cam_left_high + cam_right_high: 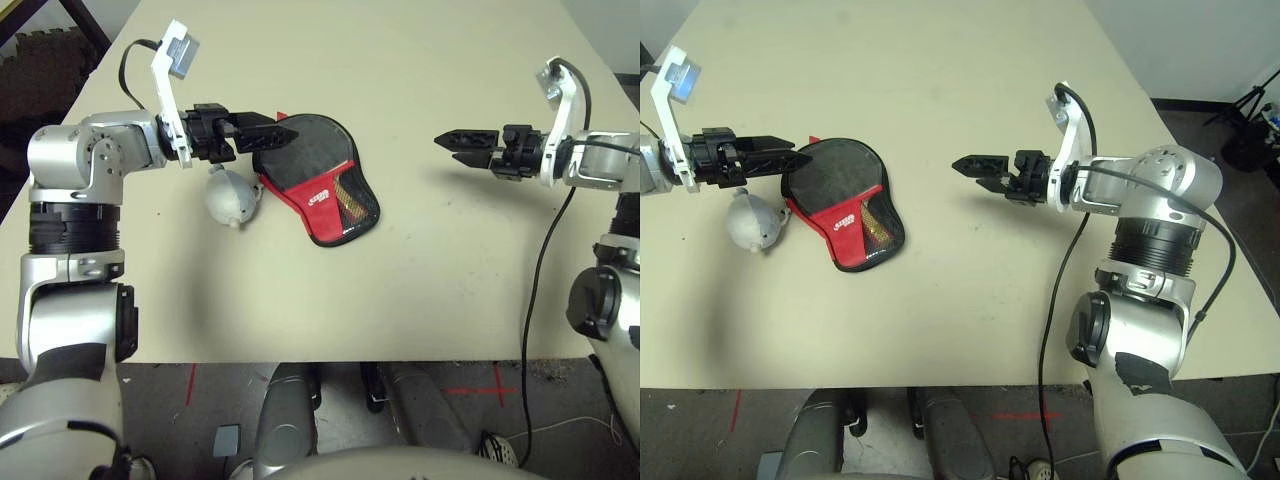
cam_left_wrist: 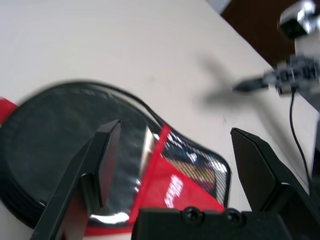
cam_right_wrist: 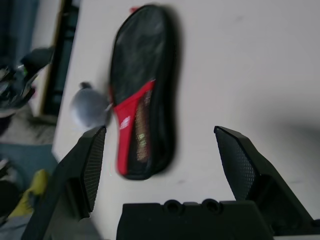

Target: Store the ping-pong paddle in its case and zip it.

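Lying flat toward the left side of the beige table, the black paddle-shaped fabric case with red trim and a mesh pocket looks light and floppy. The paddle looks to be already inside it, though I cannot tell for certain. A small grey-white soft lump touches its left edge. The left gripper hovers over the case's round end, jaws spread and empty. The right gripper waits well apart, also spread. Pinching the stiffer zipper rim seems the safest hold.
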You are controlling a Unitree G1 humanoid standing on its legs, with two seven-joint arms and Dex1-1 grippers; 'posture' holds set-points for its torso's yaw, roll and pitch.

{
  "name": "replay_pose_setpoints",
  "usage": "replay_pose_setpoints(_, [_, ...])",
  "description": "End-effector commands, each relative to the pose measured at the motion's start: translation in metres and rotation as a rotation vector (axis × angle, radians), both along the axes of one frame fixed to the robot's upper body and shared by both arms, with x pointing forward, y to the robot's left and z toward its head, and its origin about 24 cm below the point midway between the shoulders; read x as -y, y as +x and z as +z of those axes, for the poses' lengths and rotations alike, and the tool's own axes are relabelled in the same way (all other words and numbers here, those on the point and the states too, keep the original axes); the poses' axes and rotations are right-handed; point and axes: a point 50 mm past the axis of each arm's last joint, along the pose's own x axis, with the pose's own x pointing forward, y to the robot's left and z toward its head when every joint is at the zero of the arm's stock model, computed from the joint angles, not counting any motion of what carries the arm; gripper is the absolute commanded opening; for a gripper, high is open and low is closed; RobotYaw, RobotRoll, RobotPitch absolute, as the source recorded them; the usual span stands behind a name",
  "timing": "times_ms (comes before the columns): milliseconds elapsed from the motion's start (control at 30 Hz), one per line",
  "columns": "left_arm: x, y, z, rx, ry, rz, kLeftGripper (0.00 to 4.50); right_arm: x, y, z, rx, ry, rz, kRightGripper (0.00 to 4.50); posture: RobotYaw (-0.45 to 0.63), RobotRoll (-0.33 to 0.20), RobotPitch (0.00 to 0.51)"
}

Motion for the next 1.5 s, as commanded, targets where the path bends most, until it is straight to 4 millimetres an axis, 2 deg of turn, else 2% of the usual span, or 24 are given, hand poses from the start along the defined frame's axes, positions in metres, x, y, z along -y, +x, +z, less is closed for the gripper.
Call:
replay_pose_setpoints(33, [-0.004, 0.002, -0.003, 0.011, -0.017, 0.048, 4.5, -0.015, -0.003, -0.012, -0.069, 0.037, 0.078, 4.46, -0.11, 0.0, 0.204])
replay_pose_setpoints(100, [-0.005, 0.003, -0.004, 0.013, -0.028, 0.065, 4.5, -0.022, -0.006, -0.019, -0.085, 0.011, 0.104, 4.46, -0.1, 0.0, 0.2])
replay_pose_setpoints(200, [-0.004, 0.002, -0.017, -0.014, -0.012, 0.085, 4.5, -0.036, -0.008, -0.031, -0.117, -0.033, 0.139, 4.46, -0.1, 0.0, 0.194])
replay_pose_setpoints(333, [0.005, 0.0, -0.03, -0.033, -0.023, 0.085, 4.5, -0.056, -0.009, -0.043, -0.145, -0.089, 0.179, 4.46, -0.09, 0.0, 0.19])
replay_pose_setpoints(900, [0.01, -0.007, -0.031, -0.023, -0.042, 0.12, 4.5, -0.093, -0.004, -0.066, -0.19, -0.151, 0.206, 4.46, -0.05, 0.0, 0.191])
replay_pose_setpoints(1300, [0.007, -0.008, -0.031, -0.02, -0.044, 0.139, 4.5, -0.1, 0.002, -0.071, -0.2, -0.155, 0.19, 4.46, -0.04, 0.0, 0.191])
replay_pose_setpoints(1500, [0.002, -0.008, -0.033, -0.019, -0.043, 0.154, 4.5, -0.085, 0.008, -0.054, -0.164, -0.162, 0.153, 4.46, -0.04, 0.0, 0.191])
